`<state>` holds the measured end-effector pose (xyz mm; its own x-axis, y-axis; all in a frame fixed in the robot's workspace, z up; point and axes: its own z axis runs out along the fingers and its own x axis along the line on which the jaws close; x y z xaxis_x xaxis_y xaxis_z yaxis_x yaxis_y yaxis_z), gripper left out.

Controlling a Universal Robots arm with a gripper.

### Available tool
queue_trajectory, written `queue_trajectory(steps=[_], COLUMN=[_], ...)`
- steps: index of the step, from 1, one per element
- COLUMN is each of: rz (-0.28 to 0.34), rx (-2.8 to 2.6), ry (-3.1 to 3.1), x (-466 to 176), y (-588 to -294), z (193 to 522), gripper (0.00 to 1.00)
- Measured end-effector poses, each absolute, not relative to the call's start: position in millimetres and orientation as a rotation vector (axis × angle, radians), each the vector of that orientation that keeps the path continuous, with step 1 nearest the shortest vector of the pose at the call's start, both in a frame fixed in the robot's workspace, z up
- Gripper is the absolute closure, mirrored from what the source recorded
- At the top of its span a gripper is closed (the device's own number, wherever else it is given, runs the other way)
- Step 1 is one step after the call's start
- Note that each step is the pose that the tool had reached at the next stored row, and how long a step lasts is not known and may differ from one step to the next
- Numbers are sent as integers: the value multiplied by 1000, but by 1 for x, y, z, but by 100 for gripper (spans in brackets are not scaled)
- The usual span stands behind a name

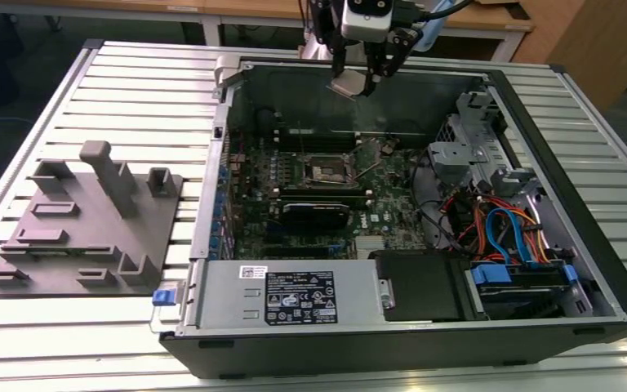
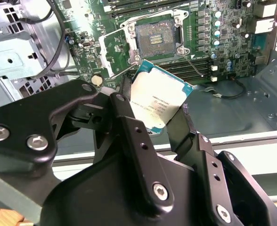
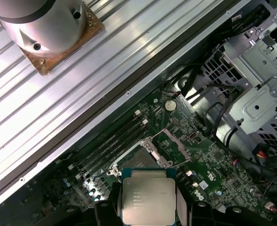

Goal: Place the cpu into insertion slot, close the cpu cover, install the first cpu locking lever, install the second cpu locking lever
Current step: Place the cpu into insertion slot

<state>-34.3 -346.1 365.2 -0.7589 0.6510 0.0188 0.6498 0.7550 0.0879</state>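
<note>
I have the gripper (image 1: 355, 80) clamped on the cpu (image 1: 349, 85) at the top centre of the exterior view, above the computer case (image 1: 423, 102), well apart from the empty insertion slot (image 1: 326, 169) mid-frame, with the cpu cover (image 2: 115, 49) swung open beside the slot in the second wrist view.

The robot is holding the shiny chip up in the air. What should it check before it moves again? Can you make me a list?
1. Is the cpu held tight? Ok: the gripper is shut on its edges.
2. Is the insertion slot empty? Ok: its dark pin field is bare.
3. Is the cpu cover out of the way? Ok: it stands open beside the slot.
4. Is the chip down at the slot? Not ok: it hangs high above it.
5. Is the chip turned to match the slot? Cannot tell.
</note>
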Motion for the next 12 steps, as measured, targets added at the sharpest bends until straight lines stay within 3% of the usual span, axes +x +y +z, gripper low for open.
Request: queue_trajectory(steps=[12], rz=[139], rx=[1088], ry=[2930], x=[-34], y=[-346], z=[365], gripper=[46])
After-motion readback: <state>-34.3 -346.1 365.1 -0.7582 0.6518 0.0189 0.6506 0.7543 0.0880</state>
